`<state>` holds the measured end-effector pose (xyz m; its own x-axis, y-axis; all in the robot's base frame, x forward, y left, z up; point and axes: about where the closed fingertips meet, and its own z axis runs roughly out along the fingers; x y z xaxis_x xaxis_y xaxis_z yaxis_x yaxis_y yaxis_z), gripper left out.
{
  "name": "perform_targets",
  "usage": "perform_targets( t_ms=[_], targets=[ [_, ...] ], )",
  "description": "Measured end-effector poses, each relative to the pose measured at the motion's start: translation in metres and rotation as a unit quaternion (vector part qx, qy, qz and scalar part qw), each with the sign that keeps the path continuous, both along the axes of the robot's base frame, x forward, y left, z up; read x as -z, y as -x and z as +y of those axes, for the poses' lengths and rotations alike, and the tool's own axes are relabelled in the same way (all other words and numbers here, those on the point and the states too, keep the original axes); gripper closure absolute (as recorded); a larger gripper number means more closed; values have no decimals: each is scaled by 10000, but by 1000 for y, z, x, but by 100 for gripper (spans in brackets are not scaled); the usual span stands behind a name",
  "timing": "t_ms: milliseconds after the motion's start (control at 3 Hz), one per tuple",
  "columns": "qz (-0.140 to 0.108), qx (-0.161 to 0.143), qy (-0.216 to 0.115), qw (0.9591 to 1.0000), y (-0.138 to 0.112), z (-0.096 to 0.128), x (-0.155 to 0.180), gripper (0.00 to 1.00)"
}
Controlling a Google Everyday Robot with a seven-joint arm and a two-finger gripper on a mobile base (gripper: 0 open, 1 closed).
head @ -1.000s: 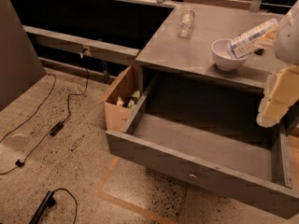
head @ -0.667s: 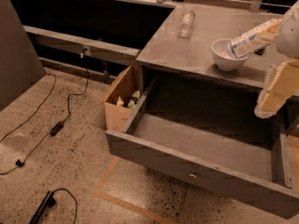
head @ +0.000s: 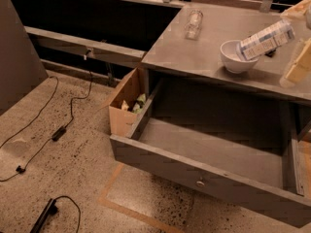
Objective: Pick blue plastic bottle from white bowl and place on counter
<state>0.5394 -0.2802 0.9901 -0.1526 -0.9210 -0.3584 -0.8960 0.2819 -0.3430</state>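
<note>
The blue plastic bottle [head: 265, 40] leans tilted in the white bowl [head: 235, 58], its lower end inside the bowl and its upper end sticking out to the right over the rim. The bowl stands on the grey counter [head: 218, 38] near its right side. My gripper [head: 297, 65], cream-coloured, is at the right edge of the view, just right of the bottle's upper end and partly cut off by the frame.
A clear glass vessel [head: 193, 23] lies on the counter's far left part. The wide grey drawer [head: 209, 154] beneath the counter stands pulled open. A cardboard box [head: 127, 103] with rubbish sits on the floor left of it. Cables [head: 58, 130] lie on the floor.
My gripper has moved across at about the same height, close to the bottle's upper end. The bottle and bowl have not moved.
</note>
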Motion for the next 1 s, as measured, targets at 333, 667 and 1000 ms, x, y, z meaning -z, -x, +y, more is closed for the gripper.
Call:
perform_targets(
  t_ms=[333, 667, 1000],
  targets=[
    [-123, 24, 230, 9997, -40, -27, 6, 0],
    [-201, 53, 220, 9995, -46, -30, 2, 0],
    [-190, -108, 448, 9988, -48, -25, 12, 0]
  ],
)
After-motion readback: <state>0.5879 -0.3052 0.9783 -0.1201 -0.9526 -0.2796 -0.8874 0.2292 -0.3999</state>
